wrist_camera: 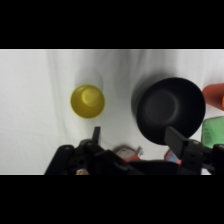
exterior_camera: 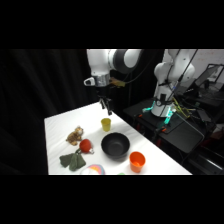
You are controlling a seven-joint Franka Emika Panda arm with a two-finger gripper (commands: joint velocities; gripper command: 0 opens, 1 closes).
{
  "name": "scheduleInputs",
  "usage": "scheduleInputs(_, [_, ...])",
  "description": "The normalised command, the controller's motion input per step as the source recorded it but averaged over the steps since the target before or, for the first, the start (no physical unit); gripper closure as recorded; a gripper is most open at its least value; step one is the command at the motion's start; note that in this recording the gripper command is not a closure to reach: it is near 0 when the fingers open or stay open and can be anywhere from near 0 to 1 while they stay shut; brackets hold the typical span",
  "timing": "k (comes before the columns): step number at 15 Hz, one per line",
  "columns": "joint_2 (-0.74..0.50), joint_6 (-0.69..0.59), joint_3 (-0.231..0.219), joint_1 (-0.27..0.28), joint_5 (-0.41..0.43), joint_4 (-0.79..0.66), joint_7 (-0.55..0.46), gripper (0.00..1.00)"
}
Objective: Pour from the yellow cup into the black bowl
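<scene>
An orange cup (exterior_camera: pixel 137 160) stands upright on the white table (exterior_camera: pixel 62 122), near its front edge. 1 red ball (exterior_camera: pixel 85 145) lies between a brown plush toy (exterior_camera: pixel 75 135) and a dark green cloth item (exterior_camera: pixel 73 160). A multicoloured object (exterior_camera: pixel 94 170) is cut off at the table's front edge.

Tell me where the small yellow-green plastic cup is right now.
In the side view the small yellow-green plastic cup stands upright on the white table, just beyond the glossy black bowl, below the end effector.
</scene>
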Motion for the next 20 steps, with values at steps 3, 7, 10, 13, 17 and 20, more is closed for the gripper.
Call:
scheduleInputs(3, [-0.14,0.64,-0.006,-0.030,0.399,-0.40,-0.29,0.00])
scheduleInputs(7, [0.06,0.54,0.011,-0.028,0.321,-0.24,-0.29,0.00])
scheduleInputs(10, [0.14,0.39,0.038,-0.058,0.178,-0.11,-0.22,0.00])
scheduleInputs(13, [0.22,0.31,0.067,-0.121,0.190,-0.02,-0.25,0.00])
scheduleInputs(17, [0.32,0.33,0.128,-0.171,0.161,0.06,-0.24,0.00])
scheduleInputs(20, [0.25,0.27,0.211,-0.231,0.175,0.11,-0.23,0.00])
